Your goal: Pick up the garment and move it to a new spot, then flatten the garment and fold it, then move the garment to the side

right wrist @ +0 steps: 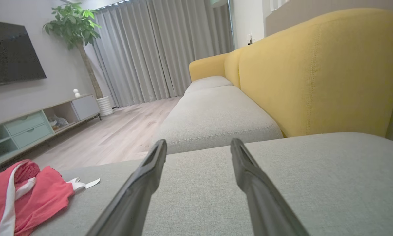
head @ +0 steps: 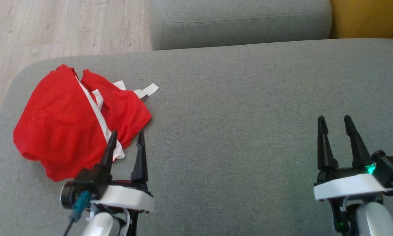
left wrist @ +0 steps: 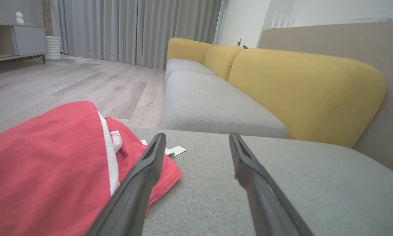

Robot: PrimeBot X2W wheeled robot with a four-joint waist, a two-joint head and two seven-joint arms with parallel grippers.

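Observation:
The garment (head: 72, 118) is red mesh with white trim and white ties, lying crumpled at the left end of the grey sofa cushion (head: 235, 118). It shows large in the left wrist view (left wrist: 49, 164) and small at the lower left of the right wrist view (right wrist: 29, 196). My left gripper (head: 127, 134) hovers open at the garment's near right edge, one finger over the red cloth and the other over bare cushion. Far off to the right, my right gripper (head: 334, 119) is open above bare cushion, with nothing between its fingers.
A second grey seat cushion (head: 239, 23) lies beyond, with yellow backrests (left wrist: 301, 88) along the right. Wooden floor (head: 52, 29) runs past the cushion's left and far edges. In the room stand a TV cabinet (right wrist: 32, 124), a potted plant (right wrist: 75, 29) and grey curtains.

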